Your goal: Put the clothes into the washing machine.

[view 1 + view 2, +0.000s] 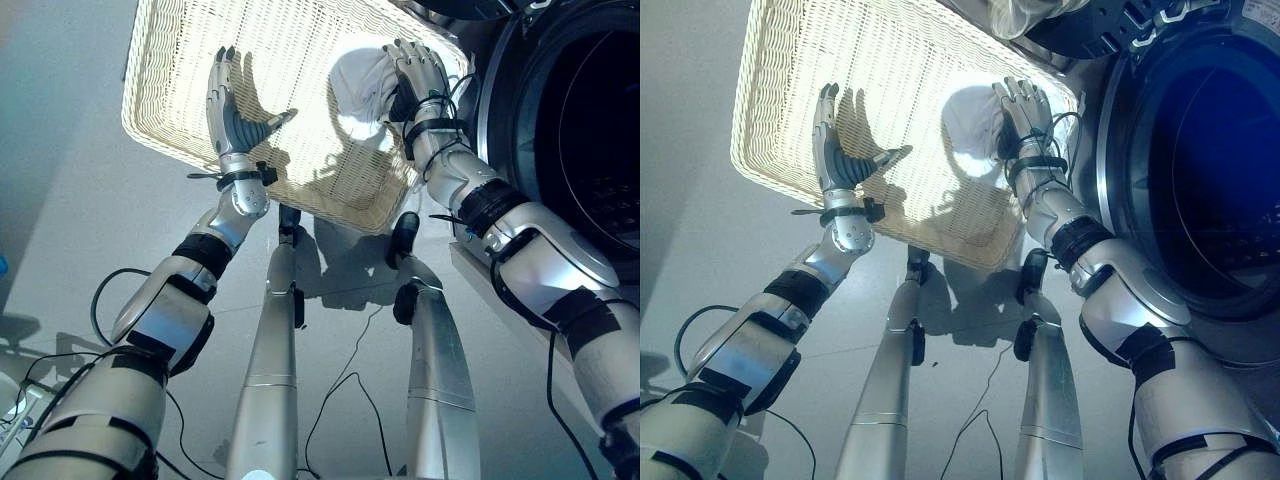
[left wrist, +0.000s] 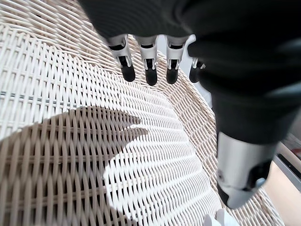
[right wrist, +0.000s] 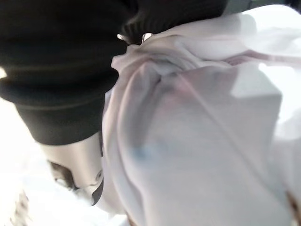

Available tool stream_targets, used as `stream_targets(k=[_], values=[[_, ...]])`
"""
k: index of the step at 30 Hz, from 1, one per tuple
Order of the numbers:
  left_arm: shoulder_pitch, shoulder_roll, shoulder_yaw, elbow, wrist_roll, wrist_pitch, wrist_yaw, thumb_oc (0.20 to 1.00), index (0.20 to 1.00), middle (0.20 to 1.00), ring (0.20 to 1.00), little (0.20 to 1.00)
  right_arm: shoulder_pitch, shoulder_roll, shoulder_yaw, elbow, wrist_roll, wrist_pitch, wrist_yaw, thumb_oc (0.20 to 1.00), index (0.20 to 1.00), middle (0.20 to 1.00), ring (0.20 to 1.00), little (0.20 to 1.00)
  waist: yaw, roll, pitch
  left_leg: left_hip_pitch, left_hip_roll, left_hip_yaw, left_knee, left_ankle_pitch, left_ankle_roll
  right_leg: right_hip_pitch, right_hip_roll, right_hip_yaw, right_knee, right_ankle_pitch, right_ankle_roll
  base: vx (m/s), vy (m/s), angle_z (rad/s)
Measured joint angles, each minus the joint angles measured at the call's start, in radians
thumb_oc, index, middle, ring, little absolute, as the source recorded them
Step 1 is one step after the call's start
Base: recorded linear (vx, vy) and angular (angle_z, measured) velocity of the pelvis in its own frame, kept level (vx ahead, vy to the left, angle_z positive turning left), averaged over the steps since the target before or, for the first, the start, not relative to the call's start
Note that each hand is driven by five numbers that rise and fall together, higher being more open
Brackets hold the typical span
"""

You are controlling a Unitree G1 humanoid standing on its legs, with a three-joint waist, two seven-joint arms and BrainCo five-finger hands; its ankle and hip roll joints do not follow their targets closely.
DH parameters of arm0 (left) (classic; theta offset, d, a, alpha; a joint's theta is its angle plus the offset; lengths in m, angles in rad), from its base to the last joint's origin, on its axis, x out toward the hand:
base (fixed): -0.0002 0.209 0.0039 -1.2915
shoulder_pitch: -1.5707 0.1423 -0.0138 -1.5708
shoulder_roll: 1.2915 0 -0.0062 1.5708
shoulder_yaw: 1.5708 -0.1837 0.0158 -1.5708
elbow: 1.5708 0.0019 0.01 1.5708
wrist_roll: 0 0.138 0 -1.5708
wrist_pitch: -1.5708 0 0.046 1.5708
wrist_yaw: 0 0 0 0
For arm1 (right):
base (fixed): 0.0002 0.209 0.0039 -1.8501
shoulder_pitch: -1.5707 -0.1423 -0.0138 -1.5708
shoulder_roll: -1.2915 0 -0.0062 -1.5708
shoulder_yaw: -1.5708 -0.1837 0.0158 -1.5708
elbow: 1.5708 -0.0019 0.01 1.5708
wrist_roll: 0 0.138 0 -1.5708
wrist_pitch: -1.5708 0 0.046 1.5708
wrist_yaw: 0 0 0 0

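A white cloth [image 1: 362, 85] lies bunched up in a white wicker basket [image 1: 300, 60], at its end nearest the washing machine [image 1: 590, 130]. My right hand [image 1: 420, 75] sits on top of the cloth with its fingers open. Seen from the right wrist, the cloth [image 3: 202, 141] presses against the hand's dark cover [image 3: 56, 70] and hides the fingers. My left hand [image 1: 232, 115] hovers open over the bare wicker at the basket's other side, fingers [image 2: 150, 70] straight and thumb spread, holding nothing. The machine's round drum opening [image 1: 1210, 150] is dark and open.
The basket rests on a pale grey floor [image 1: 60, 200] directly left of the machine's front. A pale bundle [image 1: 1030, 15] shows at the top edge by the machine. Bare floor lies to the left of the basket.
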Motion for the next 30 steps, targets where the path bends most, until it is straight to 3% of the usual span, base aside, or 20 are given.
stream_targets(k=[9, 10, 11, 12, 22, 30], values=[[0.001, 0.000, -0.006, 0.000, 0.000, -0.010, 0.006, 1.000, 1.000, 1.000, 1.000, 1.000, 0.021, -0.035, 0.022, 0.003, -0.158, -0.009, 0.060, 1.000, 1.000, 1.000, 1.000, 1.000, -0.001, 0.000, 0.000, -0.005, 0.001, -0.008, 0.000, 0.001, -0.002, -0.001, 0.000, -0.007, 0.002, -0.006, 0.001, 0.00, 0.001, 0.00], [0.001, 0.001, -0.007, 0.000, 0.000, -0.010, 0.007, 1.000, 1.000, 1.000, 1.000, 1.000, 0.024, -0.038, 0.023, 0.005, -0.171, -0.012, 0.059, 0.586, 0.586, 0.586, 0.586, 0.586, -0.003, 0.000, 0.000, -0.008, 0.001, -0.008, 0.002, 0.001, -0.002, -0.003, 0.000, -0.008, 0.002, -0.006, 0.001, 0.00, 0.000, 0.00], [0.000, 0.001, -0.007, 0.000, 0.000, -0.011, 0.008, 1.000, 1.000, 1.000, 1.000, 1.000, 0.023, -0.039, 0.023, 0.005, -0.184, -0.015, 0.055, 0.454, 0.454, 0.454, 0.454, 0.454, -0.004, 0.002, -0.001, -0.013, 0.001, -0.009, 0.006, 0.001, -0.002, -0.006, 0.000, -0.009, 0.002, -0.006, 0.001, 0.00, 0.000, 0.00], [-0.001, 0.001, -0.007, 0.000, 0.000, -0.011, 0.008, 1.000, 1.000, 1.000, 1.000, 1.000, 0.022, -0.040, 0.022, 0.006, -0.198, -0.015, 0.055, 0.200, 0.200, 0.200, 0.200, 0.200, -0.005, 0.002, -0.001, -0.016, 0.001, -0.009, 0.004, 0.001, -0.002, -0.008, 0.000, -0.010, 0.001, -0.006, 0.001, 0.00, 0.000, 0.00], [0.000, 0.004, -0.009, -0.001, 0.000, -0.018, 0.016, 1.000, 1.000, 1.000, 1.000, 1.000, 0.024, -0.057, 0.022, 0.020, -0.301, -0.071, 0.014, 0.200, 0.200, 0.200, 0.200, 0.200, -0.006, 0.002, -0.001, -0.020, 0.000, -0.009, 0.007, 0.001, -0.001, -0.010, 0.000, -0.010, 0.000, -0.004, -0.002, 0.00, 0.000, 0.00], [0.000, 0.005, -0.008, -0.002, 0.000, -0.027, 0.017, 1.000, 1.000, 1.000, 1.000, 1.000, 0.024, -0.057, 0.022, 0.021, -0.317, -0.072, 0.014, 0.200, 0.200, 0.200, 0.200, 0.200, -0.007, 0.002, -0.001, -0.022, 0.000, -0.009, 0.007, 0.001, -0.001, -0.012, 0.000, -0.010, 0.000, -0.004, -0.002, 0.00, 0.000, 0.00]])
